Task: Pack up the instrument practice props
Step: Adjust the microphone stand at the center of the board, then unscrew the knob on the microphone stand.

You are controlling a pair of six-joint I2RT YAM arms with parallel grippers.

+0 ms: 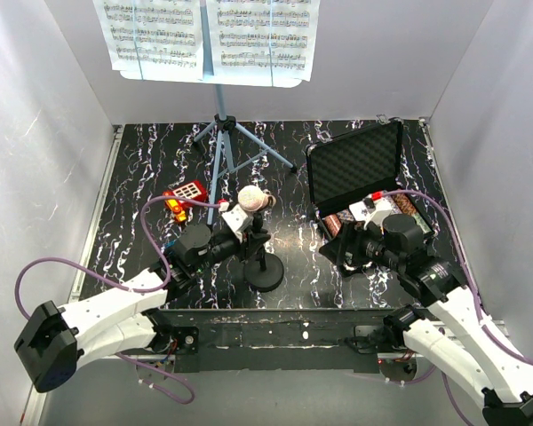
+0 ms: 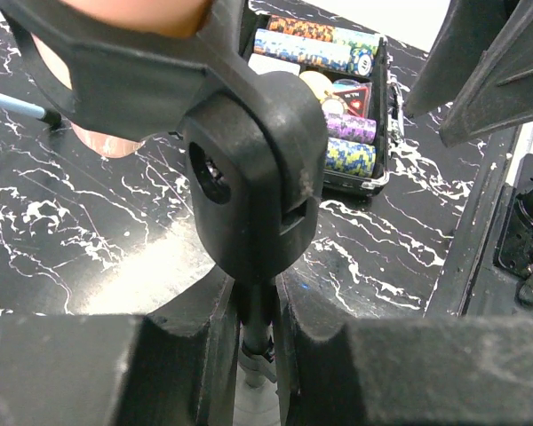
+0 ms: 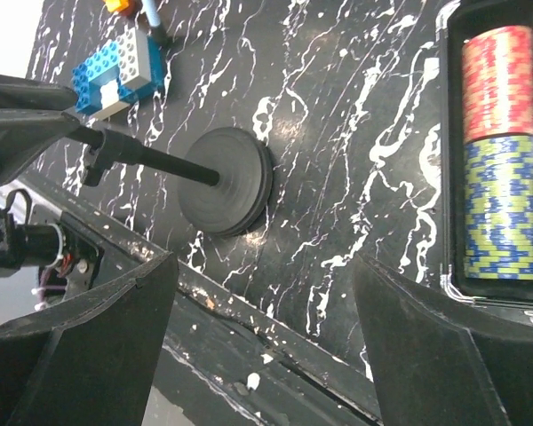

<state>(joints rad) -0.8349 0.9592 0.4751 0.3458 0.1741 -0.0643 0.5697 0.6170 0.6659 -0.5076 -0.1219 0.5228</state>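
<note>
Left wrist view shows the left claw (image 2: 256, 312) squeezing the thin pole of the microphone stand (image 2: 249, 177), while the right claw (image 3: 265, 293) is wide open with the round base (image 3: 224, 182) just in front.

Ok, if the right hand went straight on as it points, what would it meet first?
Probably bare tabletop between the microphone stand's round base and the chip case; depth unclear.

No legible text or labels.

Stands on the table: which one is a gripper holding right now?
The short black microphone stand with the round base; the left gripper has its jaws shut on the post. The tall blue tripod music stand stands free behind it.
</note>
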